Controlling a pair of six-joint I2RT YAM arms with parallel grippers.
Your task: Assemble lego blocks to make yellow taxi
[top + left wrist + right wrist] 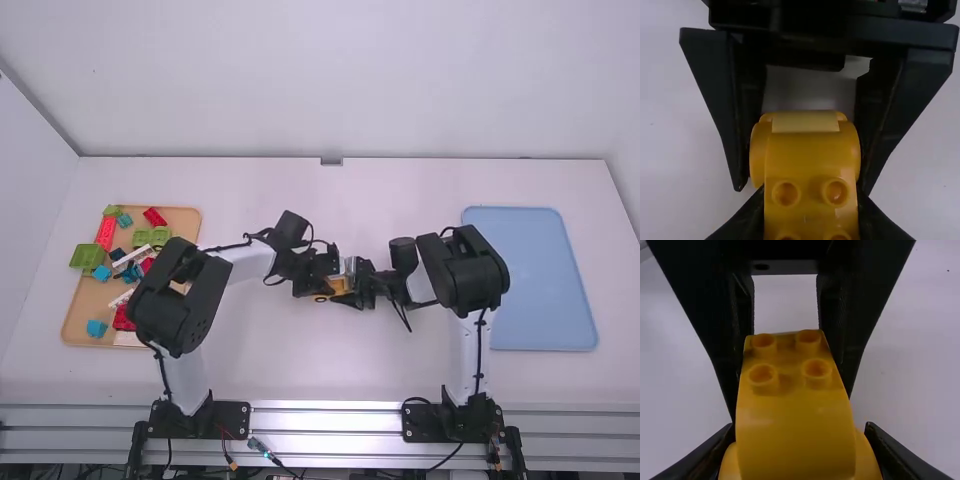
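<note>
yellow block (338, 287) held over the table (300, 370), long axis judged to run gripper to gripper, neither nearer. rounded end (786, 362) clasped by left gripper (811, 196), studded end (810, 150) by right gripper (799, 432); both closed to its width.

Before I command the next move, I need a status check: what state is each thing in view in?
Yellow studded block: gripped by both pincers, visible studs bare
Left pincer: shut on the block
Right pincer: shut on the block
Wooden tray: on the table, holding assorted bricks
Blue tray: lying flat on the table
</note>
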